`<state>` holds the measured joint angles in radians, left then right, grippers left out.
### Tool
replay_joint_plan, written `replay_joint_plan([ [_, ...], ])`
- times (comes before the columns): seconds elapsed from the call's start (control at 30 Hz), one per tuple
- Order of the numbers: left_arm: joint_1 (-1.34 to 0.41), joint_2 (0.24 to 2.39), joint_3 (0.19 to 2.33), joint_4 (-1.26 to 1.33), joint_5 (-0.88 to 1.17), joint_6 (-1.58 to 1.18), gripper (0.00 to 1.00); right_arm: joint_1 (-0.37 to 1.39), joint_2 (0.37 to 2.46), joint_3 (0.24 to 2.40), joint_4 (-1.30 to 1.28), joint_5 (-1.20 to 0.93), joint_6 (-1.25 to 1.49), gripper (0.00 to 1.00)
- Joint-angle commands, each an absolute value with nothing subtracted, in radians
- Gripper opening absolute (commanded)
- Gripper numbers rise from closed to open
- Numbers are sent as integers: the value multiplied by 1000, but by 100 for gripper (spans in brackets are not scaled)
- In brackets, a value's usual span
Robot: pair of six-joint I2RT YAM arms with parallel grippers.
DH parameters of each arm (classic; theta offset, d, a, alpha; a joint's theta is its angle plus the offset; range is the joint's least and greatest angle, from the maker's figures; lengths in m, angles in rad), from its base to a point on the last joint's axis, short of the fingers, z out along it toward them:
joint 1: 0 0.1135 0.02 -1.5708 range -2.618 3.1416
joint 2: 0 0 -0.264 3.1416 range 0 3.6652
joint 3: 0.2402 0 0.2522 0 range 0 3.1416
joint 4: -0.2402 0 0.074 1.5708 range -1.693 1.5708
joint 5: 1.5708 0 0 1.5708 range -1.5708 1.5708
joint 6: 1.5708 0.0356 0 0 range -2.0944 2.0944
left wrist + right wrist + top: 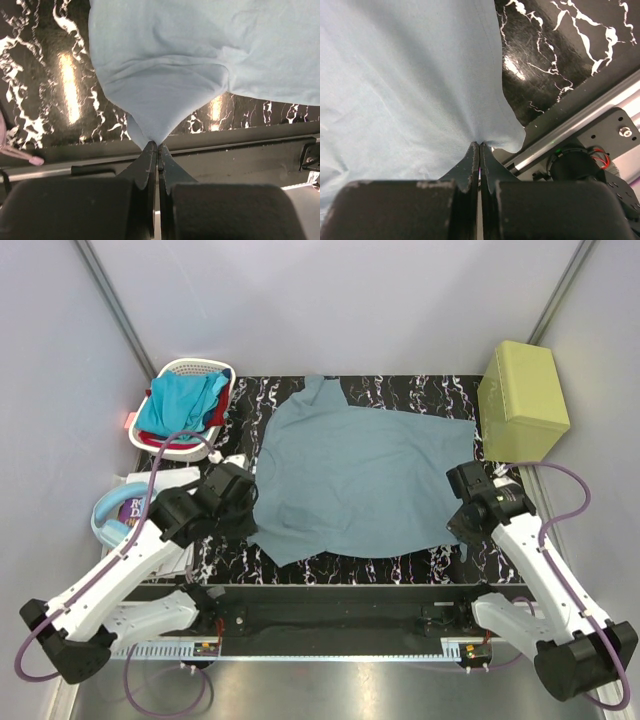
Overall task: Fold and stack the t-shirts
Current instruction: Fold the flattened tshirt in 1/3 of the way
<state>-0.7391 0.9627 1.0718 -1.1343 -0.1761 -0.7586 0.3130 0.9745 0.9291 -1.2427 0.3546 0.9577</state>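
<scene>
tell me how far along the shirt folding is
Partway. Done: some t-shirts are folded and stacked; the grey-blue t-shirt lies spread on the table. In hand: the left gripper and right gripper are each shut on a pinch of its near edge. Left: folding this one, then the turquoise t-shirt and red t-shirt, both bunched in the laundry basket.

We see the right gripper (479, 145) with its jaws pressed together, pinching an edge of the grey-blue t-shirt (405, 85). The cloth fills the left of the view. At upper right lies the black marbled table (570, 45), bordered by a metal rail (580, 125).
</scene>
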Motion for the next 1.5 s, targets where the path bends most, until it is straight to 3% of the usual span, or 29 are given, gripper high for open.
replay_joint_plan([
  [0.0,-742,962,1162,-1176,-225,-770,0,310,969,985,-1282,380,979,0],
  [0.27,-729,1113,1285,-1106,-380,-697,0,308,1124,1057,-1161,416,959,0],
  [0.47,-602,1216,1226,-959,-311,-640,0,304,1249,1020,-1057,440,946,0],
  [0.73,-493,1333,1250,-888,-304,-577,0,232,1258,963,-1032,468,914,0],
  [1.07,-453,1500,1315,-827,-287,-546,0,80,1273,954,-979,497,825,0],
  [1.47,-405,1661,1385,-775,-285,-528,0,67,1414,1002,-922,494,867,0],
])
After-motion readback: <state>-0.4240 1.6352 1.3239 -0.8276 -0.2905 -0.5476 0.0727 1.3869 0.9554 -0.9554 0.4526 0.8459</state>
